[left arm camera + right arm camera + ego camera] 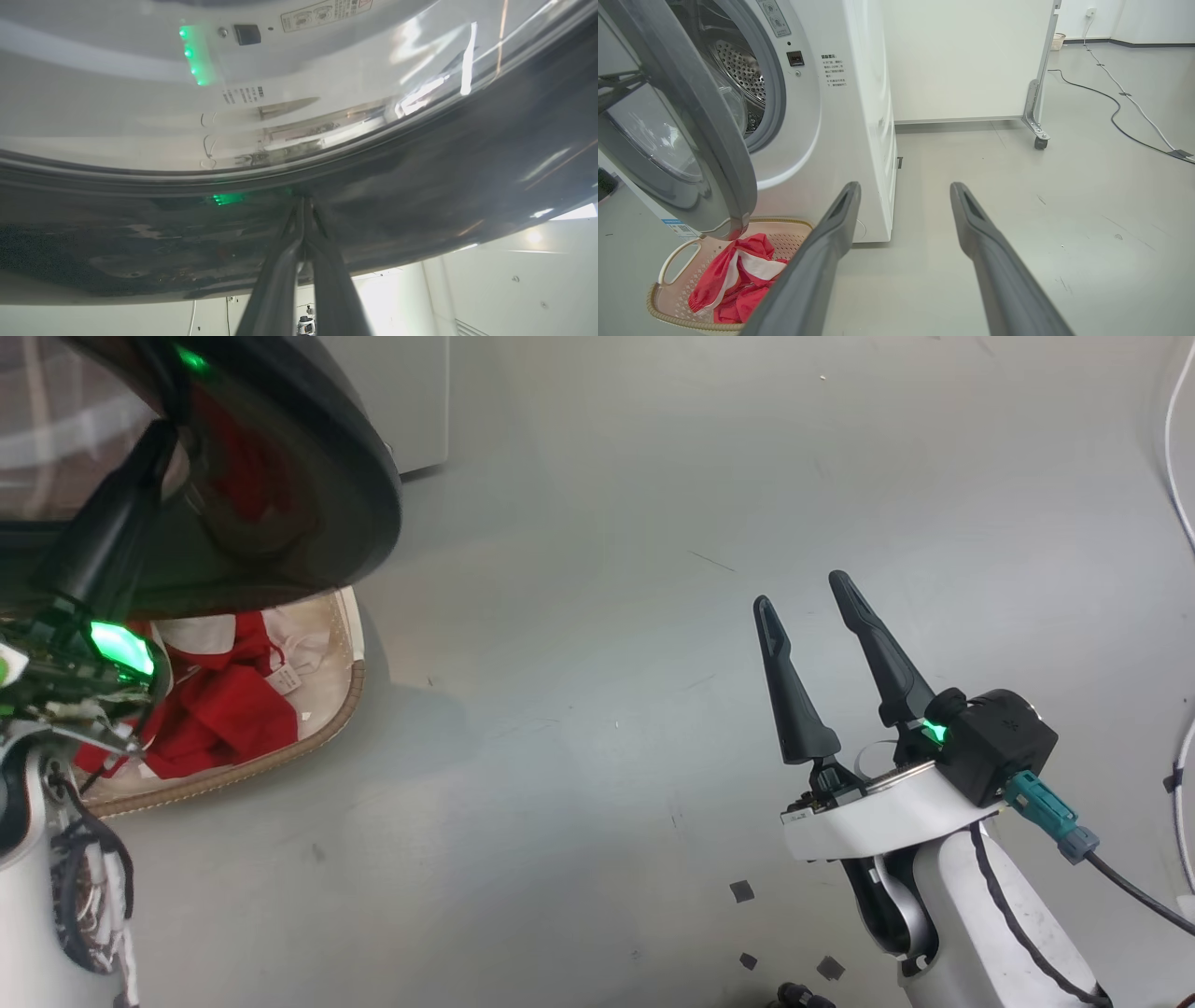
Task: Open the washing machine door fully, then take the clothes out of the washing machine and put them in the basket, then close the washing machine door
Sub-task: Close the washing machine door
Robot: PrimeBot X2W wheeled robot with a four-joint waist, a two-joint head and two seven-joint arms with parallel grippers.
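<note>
Left pincer (303, 205): I found it closed, fingers together with nothing between them, tips set against the glossy black rim of the door (420, 186).
Right pincer (801, 593): wide open and empty, hanging over bare floor (597, 616) on the right, well apart from everything else.
Door: stood swung out from the washing machine (840, 140), its lower edge above the basket (658, 308).
Washing machine: porthole uncovered, steel drum (738, 70) in my sight past the grey seal.
Basket: on the floor at the near left, just in front of the machine.
Clothes (733, 280): red and white, I logged them heaped inside the basket, one white tag (283, 679) lying on top.
Cable (1111, 102): along the floor, far right.
</note>
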